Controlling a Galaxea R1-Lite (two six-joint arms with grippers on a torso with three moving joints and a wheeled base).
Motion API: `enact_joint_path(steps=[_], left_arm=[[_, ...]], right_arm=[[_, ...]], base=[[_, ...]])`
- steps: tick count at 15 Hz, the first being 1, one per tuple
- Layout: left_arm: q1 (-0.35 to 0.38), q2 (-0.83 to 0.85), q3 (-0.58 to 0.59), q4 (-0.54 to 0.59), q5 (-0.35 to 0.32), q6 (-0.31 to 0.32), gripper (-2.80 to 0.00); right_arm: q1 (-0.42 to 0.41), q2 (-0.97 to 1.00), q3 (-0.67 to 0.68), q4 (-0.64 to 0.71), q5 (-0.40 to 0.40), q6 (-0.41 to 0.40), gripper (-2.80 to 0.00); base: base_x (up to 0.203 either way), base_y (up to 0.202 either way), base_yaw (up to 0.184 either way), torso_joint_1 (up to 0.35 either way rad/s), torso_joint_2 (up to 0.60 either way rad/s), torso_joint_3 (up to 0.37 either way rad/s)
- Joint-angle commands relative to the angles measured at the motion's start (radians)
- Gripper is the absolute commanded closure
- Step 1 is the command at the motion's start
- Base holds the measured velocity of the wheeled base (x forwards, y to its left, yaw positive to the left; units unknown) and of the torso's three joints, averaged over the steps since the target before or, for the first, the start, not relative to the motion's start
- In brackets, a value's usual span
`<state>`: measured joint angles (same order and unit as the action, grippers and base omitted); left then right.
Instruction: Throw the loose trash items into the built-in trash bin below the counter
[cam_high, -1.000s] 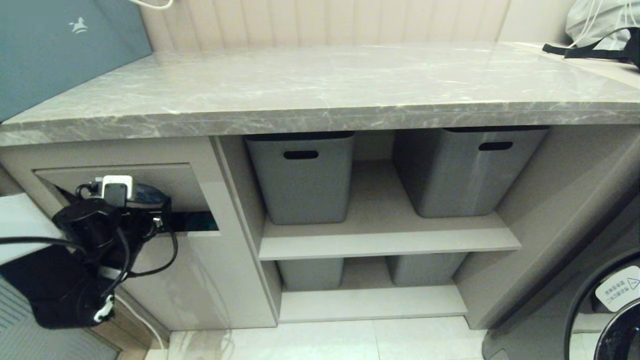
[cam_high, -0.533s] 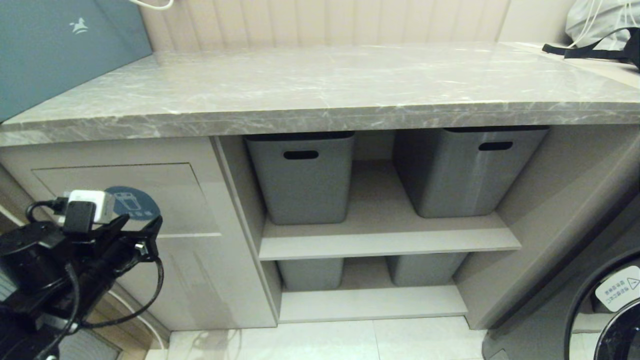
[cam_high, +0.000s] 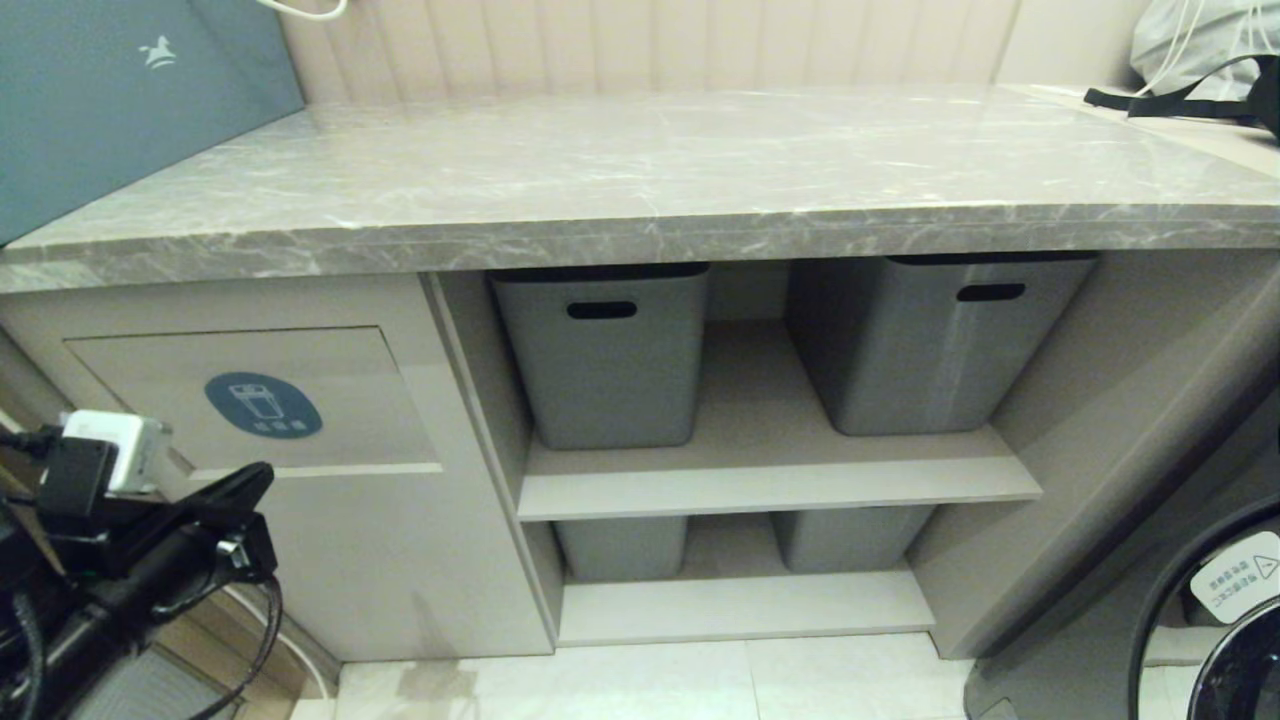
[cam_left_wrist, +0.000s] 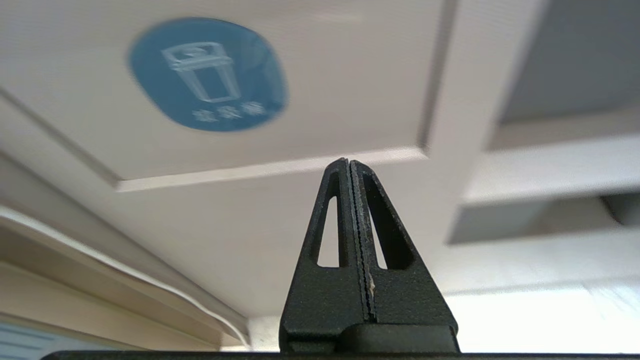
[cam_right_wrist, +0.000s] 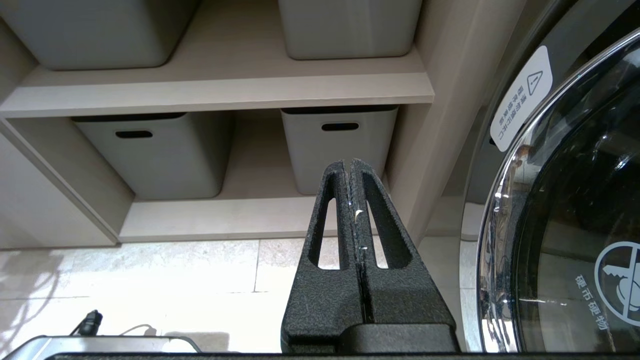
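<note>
The built-in trash bin's beige flap (cam_high: 300, 390) sits flush in the cabinet front under the counter (cam_high: 640, 170), its blue oval sticker (cam_high: 263, 405) in plain sight. My left gripper (cam_high: 255, 478) hangs low at the left, below the flap and off it, shut with nothing between its fingers. In the left wrist view the shut left gripper (cam_left_wrist: 348, 162) points at the flap's lower edge, under the blue sticker (cam_left_wrist: 207, 75). My right gripper (cam_right_wrist: 348, 162) is shut and empty, held in front of the shelves, well above the floor. No loose trash items show on the counter or anywhere else.
Grey tubs (cam_high: 605, 350) (cam_high: 935, 335) with slot handles stand on the open shelves, with more below (cam_right_wrist: 150, 152). A washing machine door (cam_right_wrist: 575, 225) is at the right. A teal board (cam_high: 120, 90) leans at the counter's left; a bag (cam_high: 1210, 60) lies far right.
The left gripper has pulled back out of the flap opening, down and to the left. The flap has swung shut, so its sticker now shows whole.
</note>
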<state>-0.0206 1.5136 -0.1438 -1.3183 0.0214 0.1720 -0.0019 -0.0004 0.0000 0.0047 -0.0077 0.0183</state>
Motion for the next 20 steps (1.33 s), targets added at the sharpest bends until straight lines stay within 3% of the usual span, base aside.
enact_joint_path(steps=[1,5,10,13,18,20], left_arm=[[-0.001,-0.073,0.014,0.025,-0.023,0.002,0.00],[-0.003,-0.212,0.081,0.188,-0.115,0.004,0.00],[-0.025,-0.374,0.142,0.352,-0.190,0.008,0.00],[-0.018,-0.559,0.143,0.457,-0.210,0.009,0.00],[0.068,-1.008,0.144,0.777,-0.214,0.005,0.00],[0.094,-1.183,0.144,0.969,-0.208,0.006,0.00]], right_arm=[[-0.001,0.000,0.000,0.000,0.000,0.000,0.00],[-0.001,0.000,0.000,0.000,0.000,0.001,0.00],[0.000,0.000,0.000,0.001,0.000,0.000,0.00],[-0.001,0.000,0.000,0.000,0.000,0.000,0.00],[0.000,0.000,0.000,0.000,0.000,0.000,0.00],[0.000,0.000,0.000,0.000,0.000,0.002,0.00]], base=[[0.000,0.000,0.000,0.000,0.00,0.000],[0.000,0.000,0.000,0.000,0.00,0.000],[0.000,0.000,0.000,0.000,0.00,0.000],[0.000,0.000,0.000,0.000,0.00,0.000],[0.000,0.000,0.000,0.000,0.00,0.000],[0.000,0.000,0.000,0.000,0.00,0.000]])
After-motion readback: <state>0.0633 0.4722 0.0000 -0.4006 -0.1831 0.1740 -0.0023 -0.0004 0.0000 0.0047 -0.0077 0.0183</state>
